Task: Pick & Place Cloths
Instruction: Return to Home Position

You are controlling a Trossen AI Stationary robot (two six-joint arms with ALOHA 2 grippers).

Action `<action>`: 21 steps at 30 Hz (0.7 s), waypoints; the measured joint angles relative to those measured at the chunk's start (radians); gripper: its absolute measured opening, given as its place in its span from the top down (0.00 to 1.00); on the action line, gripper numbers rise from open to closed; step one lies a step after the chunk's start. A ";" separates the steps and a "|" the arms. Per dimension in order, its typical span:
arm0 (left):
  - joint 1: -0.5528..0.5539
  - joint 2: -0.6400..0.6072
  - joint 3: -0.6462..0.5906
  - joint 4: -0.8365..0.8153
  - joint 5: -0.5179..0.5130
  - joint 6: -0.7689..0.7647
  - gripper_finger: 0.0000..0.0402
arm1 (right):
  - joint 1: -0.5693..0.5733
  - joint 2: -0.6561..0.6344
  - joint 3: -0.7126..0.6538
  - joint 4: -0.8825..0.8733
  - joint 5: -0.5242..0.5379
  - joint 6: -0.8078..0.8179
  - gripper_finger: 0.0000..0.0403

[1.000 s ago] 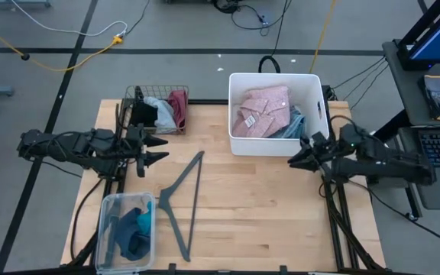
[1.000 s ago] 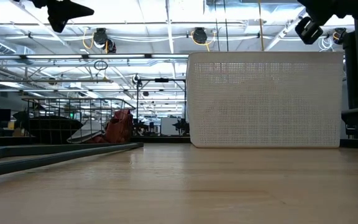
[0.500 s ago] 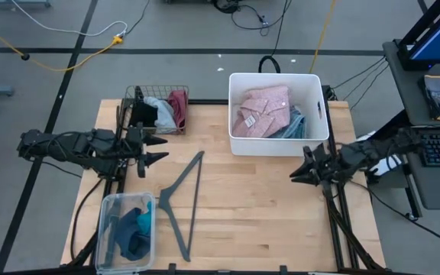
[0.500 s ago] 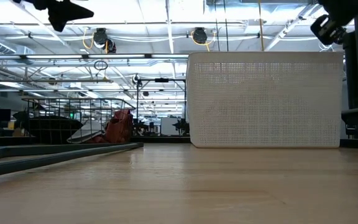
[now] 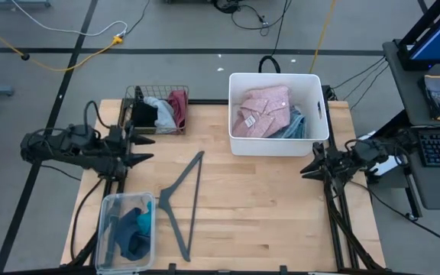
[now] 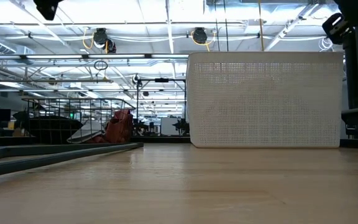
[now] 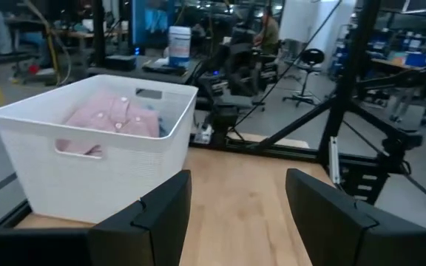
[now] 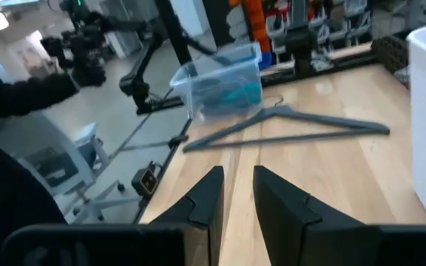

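Pink shirt lies in your white bin; left gripper gapes wide, right gripper narrow, both empty.

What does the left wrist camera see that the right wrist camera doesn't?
Only the left wrist view shows the pink shirt lying in the white bin. Only the right wrist view shows the grey hanger and the clear box holding teal cloth. Both show the wooden table; the right wrist view catches just the bin's edge.
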 joint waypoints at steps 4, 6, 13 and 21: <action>0.000 -0.027 0.000 -0.019 0.030 0.048 0.44 | 0.000 -0.068 -0.041 0.003 0.056 0.001 0.84; 0.000 -0.036 0.000 -0.028 0.030 0.072 0.44 | 0.000 -0.100 -0.071 -0.001 0.080 0.006 0.84; 0.000 -0.047 0.000 -0.035 0.038 0.108 0.44 | 0.000 -0.172 -0.157 -0.009 0.151 0.063 0.84; 0.000 -0.052 -0.045 -0.030 0.045 0.121 0.44 | 0.000 -0.164 -0.158 -0.004 0.179 0.055 0.84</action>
